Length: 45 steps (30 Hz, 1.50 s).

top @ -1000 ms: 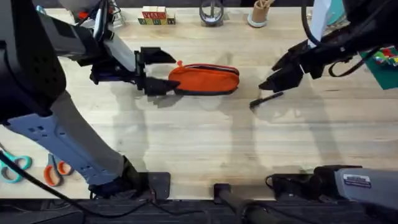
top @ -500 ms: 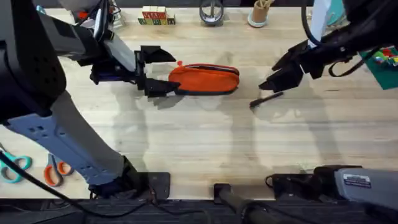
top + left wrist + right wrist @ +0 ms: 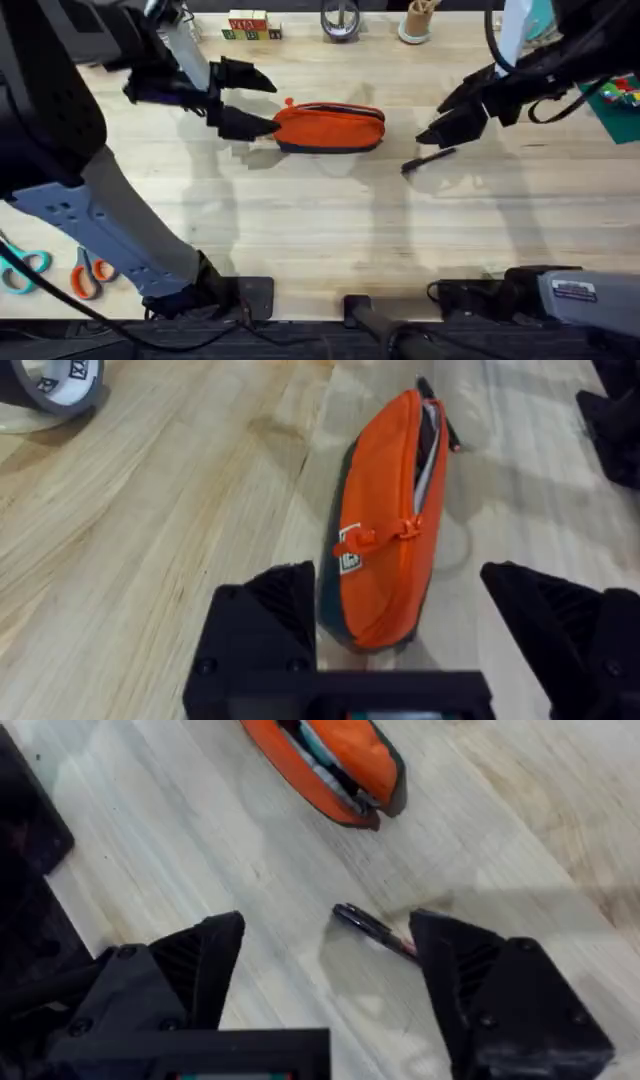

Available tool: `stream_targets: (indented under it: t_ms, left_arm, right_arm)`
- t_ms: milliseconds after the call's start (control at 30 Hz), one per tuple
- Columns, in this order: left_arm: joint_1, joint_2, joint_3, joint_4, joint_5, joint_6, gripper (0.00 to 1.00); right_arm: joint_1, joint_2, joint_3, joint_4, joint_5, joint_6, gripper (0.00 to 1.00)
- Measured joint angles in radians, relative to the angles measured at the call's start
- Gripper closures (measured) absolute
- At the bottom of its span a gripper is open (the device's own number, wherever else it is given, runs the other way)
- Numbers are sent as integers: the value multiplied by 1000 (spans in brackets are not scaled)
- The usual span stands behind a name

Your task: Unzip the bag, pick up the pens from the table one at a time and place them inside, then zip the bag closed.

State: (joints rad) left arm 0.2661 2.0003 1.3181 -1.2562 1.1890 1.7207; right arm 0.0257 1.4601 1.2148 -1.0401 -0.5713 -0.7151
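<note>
— Starting at the fingers: how do they stand?

— The left gripper (image 3: 240, 98) has its black fingers (image 3: 262, 622) spread wide, holding nothing, at the left end of the bag (image 3: 329, 127), one finger close against that end. The right gripper (image 3: 441, 118) is also spread wide and holds nothing, hovering high above the table near the black pen (image 3: 428, 160).

— And the bag itself?

— It lies on its side near the middle of the table (image 3: 330, 230), orange with a dark base strip. In the left wrist view the zipper (image 3: 425, 455) is partly open, the far part gaping, the pull nearer the gripper. The pen lies well to its right, flat on the wood.

— What about the surface around them?

— Pale wood-grain planks. Along the far edge stand lettered blocks (image 3: 247, 25), a roll of tape (image 3: 340, 20) and a cup (image 3: 417, 22). Two pairs of scissors (image 3: 88, 272), orange-handled and teal-handled, lie at the near left.
</note>
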Motion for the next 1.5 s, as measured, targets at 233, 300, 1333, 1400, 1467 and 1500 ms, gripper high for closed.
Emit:
stream_targets:
  t_ms: [233,300,1333,1400,1467,1500]
  left_arm:
    - [0,0,177,-183,-95,1,6]
    - [0,0,226,-228,-117,0,5]
    - [0,-8,398,-435,-275,-392,2]
    - [0,-29,398,-435,-293,-411,2]
    - [0,-63,398,-435,-307,-426,2]
    - [-2,-85,398,-435,-319,-436,2]
  right_arm:
    - [0,0,0,0,0,0,6]
    - [0,0,0,0,1,0,6]
    - [0,0,0,0,3,0,6]
    - [0,0,0,0,3,0,6]
    - [0,0,0,0,3,0,6]
    - [0,0,0,0,3,0,6]
